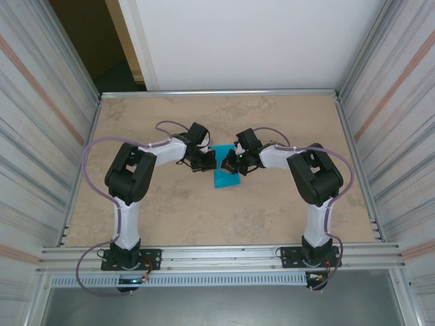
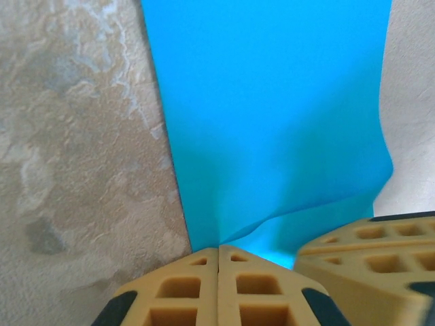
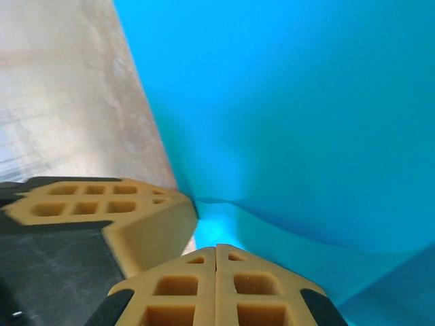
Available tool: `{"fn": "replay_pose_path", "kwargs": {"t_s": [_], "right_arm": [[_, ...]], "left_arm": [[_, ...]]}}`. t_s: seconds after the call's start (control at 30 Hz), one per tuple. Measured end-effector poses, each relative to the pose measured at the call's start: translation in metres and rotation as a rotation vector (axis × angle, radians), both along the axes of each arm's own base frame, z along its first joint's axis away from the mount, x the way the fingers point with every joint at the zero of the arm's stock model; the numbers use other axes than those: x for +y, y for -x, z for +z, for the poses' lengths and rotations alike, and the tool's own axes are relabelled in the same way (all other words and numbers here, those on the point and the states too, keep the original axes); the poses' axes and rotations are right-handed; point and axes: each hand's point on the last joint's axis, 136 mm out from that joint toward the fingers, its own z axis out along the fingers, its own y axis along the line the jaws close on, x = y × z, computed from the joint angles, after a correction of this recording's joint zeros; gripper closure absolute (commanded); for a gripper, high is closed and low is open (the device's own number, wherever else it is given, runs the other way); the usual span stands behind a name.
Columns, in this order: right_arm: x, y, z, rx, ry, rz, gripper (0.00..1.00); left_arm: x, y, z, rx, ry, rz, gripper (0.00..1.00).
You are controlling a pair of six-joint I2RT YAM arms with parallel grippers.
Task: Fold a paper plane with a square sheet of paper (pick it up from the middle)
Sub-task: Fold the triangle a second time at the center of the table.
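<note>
**Two sets of jaws, both closed, tip to tip**

The left gripper (image 1: pixel 208 164) and the right gripper (image 1: pixel 232 163) meet over the middle of the desk (image 1: pixel 170 210), nearly touching. Each has its jaws pressed together. The paper (image 1: pixel 225 178), teal and plain, lies on the desk directly beneath and between them, and it spreads out from the grippers both toward the arms' bases and away from them. From the left wrist, the paper's edge runs straight into the closed tips and rises there in a soft ridge, with the right gripper's finger just beside them. From the right wrist, the paper buckles in a shallow wave just ahead of the closed tips. Whether either gripper has paper nipped between its tips cannot be told.
</note>
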Motion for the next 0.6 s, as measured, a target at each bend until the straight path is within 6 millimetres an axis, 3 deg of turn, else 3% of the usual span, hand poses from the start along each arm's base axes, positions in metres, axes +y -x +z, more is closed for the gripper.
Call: {"fn": "replay_pose_path", "kwargs": {"t_s": [0.13, 0.6], "right_arm": [[-0.006, -0.005, 0.001, -0.011, -0.001, -0.012, 1.0], [-0.02, 0.003, -0.019, -0.001, -0.001, -0.014, 1.0]], "left_arm": [[-0.002, -0.003, 0.001, -0.01, -0.008, -0.035, 0.98], [-0.004, -0.007, -0.001, -0.017, -0.026, -0.088, 0.99]]}}
